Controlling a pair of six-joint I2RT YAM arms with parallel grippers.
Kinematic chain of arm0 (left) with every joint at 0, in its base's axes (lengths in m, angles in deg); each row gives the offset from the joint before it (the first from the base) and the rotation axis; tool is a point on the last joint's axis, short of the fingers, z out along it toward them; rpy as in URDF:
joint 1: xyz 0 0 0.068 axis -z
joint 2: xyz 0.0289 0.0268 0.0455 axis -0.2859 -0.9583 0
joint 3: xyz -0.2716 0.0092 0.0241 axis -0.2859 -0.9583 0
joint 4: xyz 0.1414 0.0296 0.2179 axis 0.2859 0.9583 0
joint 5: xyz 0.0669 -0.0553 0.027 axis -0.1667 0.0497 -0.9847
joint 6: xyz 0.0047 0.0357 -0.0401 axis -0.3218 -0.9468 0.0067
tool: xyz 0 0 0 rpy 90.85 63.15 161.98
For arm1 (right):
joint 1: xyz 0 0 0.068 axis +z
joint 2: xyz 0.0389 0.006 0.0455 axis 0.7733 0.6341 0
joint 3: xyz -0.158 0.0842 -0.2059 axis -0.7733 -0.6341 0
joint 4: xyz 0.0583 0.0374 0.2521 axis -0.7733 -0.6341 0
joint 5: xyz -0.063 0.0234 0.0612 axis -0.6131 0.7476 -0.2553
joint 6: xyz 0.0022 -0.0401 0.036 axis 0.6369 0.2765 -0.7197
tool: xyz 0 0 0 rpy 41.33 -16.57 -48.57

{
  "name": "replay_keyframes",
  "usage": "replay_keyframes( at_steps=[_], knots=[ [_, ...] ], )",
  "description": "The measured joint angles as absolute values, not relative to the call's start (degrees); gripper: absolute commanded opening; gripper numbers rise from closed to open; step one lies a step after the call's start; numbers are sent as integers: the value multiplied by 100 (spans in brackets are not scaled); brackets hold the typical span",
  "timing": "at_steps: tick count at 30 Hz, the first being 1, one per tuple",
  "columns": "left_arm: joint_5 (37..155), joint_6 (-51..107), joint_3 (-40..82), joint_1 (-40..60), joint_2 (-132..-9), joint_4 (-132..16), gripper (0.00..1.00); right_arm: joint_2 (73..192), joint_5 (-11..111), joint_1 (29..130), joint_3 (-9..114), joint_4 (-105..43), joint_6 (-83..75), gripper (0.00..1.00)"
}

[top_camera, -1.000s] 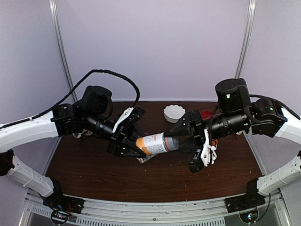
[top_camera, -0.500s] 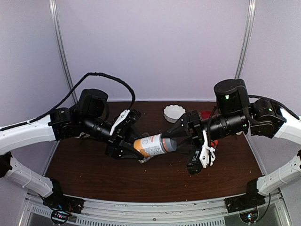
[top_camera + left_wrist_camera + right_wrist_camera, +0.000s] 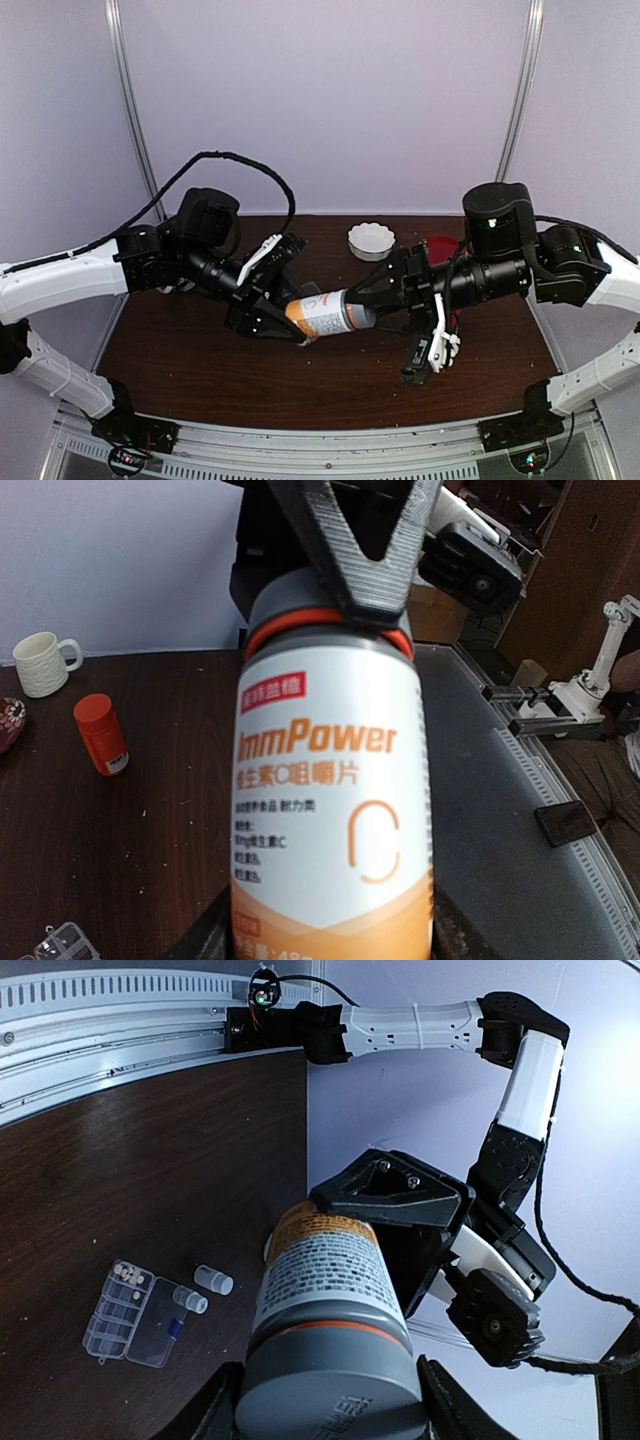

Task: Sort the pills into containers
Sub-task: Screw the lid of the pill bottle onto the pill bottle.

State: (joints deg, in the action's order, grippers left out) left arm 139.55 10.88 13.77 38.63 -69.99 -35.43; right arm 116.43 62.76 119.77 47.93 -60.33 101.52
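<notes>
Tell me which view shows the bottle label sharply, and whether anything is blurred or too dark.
Left wrist: the bottle fills the frame, its label sharp, evenly lit, no glare. Right wrist: its grey cap is soft up close, the organizer small but crisp. Top: dim, the table dark.

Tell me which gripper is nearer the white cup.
Right. The right gripper sits in front of the white cup; the left gripper is farther off, to its left.
</notes>
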Motion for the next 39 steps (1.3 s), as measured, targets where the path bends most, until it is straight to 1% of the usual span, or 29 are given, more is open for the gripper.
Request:
replay_keyframes(
  at_steps=[2,3,4,5,6,7,8,9,15,26,30,33,37,39],
  knots=[
    [14047,1077,1447,3848,-7053,-3416,0,11612,6123,12053,4732,-5967,10351,18],
    [14066,1069,1473,3844,-7071,-3359,0,11599,6062,12091,4695,-5928,10434,21],
    [14075,1053,1502,3839,-7086,-3289,0,11584,5987,12126,4658,-5891,10500,32],
    [14077,1042,1515,3835,-7090,-3230,0,11577,5939,12150,4636,-5867,10548,49],
    [14075,1029,1523,3835,-7090,-3189,0,11577,5913,12167,4621,-5841,10550,71],
    [14073,1023,1530,3835,-7086,-3160,0,11577,5895,12167,4618,-5828,10519,88],
    [14073,1012,1534,3835,-7080,-3147,0,11575,5893,12169,4614,-5810,10445,98],
    [14051,1008,1539,3835,-7071,-3139,0,11573,5893,12171,4603,-5718,10364,100],
    [13902,1003,1539,3841,-6972,-3099,0,11509,5895,12165,4581,-5364,9728,100],
    [13559,1075,1432,3841,-6548,-3272,0,10720,6029,12147,3825,-5091,8454,100],
    [13286,1163,1193,3839,-6341,-3549,0,10530,6011,12071,3580,-4818,7046,100],
    [12989,1241,905,3841,-6137,-3792,0,10467,5906,12010,3587,-4464,5291,100],
    [12508,1268,695,3839,-5939,-4004,0,10607,5712,12003,4017,-4573,3322,100],
    [12270,1268,627,3839,-5842,-4127,0,10834,5638,12001,4557,-4899,2408,100]
  ],
)
